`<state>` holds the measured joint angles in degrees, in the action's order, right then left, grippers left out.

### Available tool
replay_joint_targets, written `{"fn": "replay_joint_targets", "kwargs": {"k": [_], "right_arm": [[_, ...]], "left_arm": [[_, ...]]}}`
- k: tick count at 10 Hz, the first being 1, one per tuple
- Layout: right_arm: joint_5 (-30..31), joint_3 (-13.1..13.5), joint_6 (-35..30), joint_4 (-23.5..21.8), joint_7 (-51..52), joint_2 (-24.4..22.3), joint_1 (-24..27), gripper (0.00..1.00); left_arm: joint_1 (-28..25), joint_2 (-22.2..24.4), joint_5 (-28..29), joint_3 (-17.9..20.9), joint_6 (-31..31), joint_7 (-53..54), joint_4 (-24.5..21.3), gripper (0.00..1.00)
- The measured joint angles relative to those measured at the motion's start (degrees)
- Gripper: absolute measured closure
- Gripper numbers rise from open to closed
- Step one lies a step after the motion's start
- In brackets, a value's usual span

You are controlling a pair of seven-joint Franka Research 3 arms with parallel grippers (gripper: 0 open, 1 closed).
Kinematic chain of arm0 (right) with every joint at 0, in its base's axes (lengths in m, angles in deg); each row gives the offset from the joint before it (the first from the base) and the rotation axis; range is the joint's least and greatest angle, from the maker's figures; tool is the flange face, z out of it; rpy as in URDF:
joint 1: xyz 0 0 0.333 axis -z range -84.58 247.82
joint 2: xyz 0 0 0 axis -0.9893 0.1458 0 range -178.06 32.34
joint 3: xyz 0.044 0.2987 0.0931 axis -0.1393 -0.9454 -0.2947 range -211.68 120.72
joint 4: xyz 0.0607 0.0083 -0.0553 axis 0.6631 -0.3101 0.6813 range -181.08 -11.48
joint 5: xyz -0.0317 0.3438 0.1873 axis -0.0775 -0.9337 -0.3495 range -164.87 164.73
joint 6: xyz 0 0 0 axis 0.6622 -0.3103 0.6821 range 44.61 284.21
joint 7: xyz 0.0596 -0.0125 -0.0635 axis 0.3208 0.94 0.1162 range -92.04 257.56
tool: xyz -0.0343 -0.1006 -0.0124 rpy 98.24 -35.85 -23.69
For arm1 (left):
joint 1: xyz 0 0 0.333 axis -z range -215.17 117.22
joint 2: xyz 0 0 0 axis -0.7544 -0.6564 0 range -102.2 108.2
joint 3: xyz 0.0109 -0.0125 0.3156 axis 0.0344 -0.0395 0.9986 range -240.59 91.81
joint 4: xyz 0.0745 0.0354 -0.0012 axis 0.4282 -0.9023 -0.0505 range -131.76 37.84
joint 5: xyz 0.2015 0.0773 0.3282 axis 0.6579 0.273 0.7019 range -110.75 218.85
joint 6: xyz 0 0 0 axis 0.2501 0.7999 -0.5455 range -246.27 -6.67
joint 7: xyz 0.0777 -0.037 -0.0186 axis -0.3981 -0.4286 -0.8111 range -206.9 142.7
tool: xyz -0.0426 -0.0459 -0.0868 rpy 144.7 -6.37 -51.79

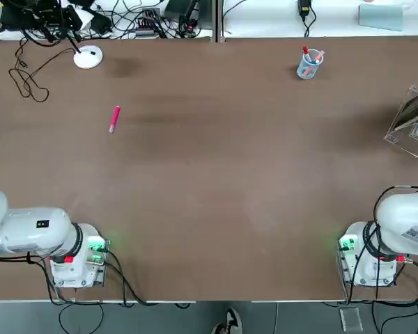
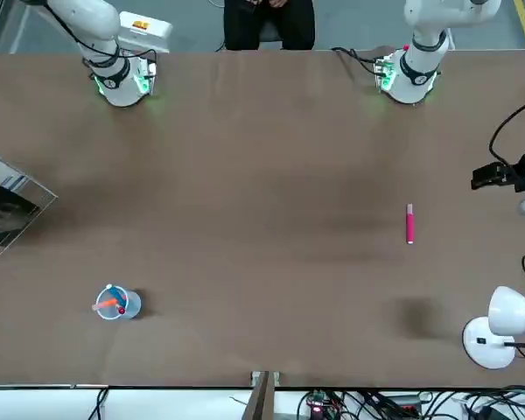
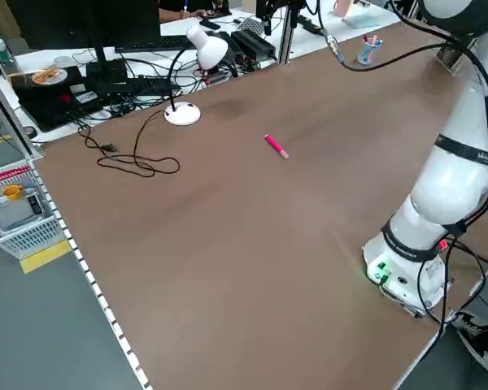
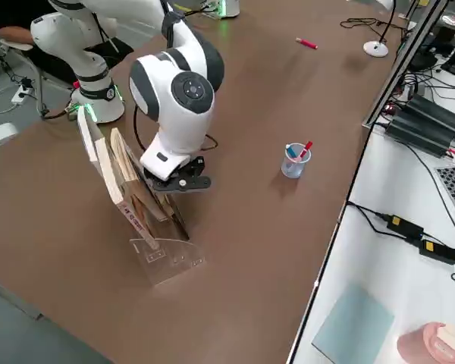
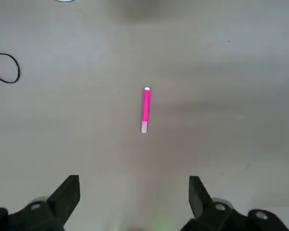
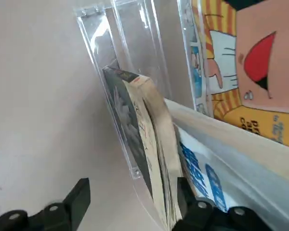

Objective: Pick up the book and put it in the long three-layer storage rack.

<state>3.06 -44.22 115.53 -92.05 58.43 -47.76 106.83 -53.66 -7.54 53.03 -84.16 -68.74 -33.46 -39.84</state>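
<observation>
The book (image 6: 135,144), thin with a dark cover and tan page edge, stands slanted in the front tier of the clear rack (image 6: 130,43) at the table's right edge. The top view shows the book (image 1: 414,111) in the rack (image 1: 404,136), and so does the front view, with the book (image 2: 4,214) in the rack (image 2: 44,194). My right gripper (image 6: 132,185) is open around the book's end: one finger stands clear of the cover, the other is by the page edge. My left gripper (image 5: 134,180) hangs open high over the table's left part.
A pink pen (image 1: 114,118) lies on the left part of the table. A clear cup of pens (image 1: 308,64) stands at the far right. A white lamp (image 1: 88,57) and a black cable (image 1: 28,80) are at the far left. Other books (image 6: 245,62) fill the rack's rear tiers.
</observation>
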Motion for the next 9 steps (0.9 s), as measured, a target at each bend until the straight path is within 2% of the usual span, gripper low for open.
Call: {"fn": "replay_joint_targets", "kwargs": {"k": [6, 9], "right_arm": [[-0.7, -0.5, -2.1, 1.8, 0.7, 0.0, -1.3, 0.17], [-0.9, -2.0, -2.1, 2.1, 8.9, 0.0, -2.2, 0.15]], "left_arm": [[0.0, 0.0, 0.2, 0.0, 0.0, 0.0, 0.1, 0.00], [0.0, 0.0, 1.9, 0.0, 0.0, 0.0, 0.6, 0.00]]}}
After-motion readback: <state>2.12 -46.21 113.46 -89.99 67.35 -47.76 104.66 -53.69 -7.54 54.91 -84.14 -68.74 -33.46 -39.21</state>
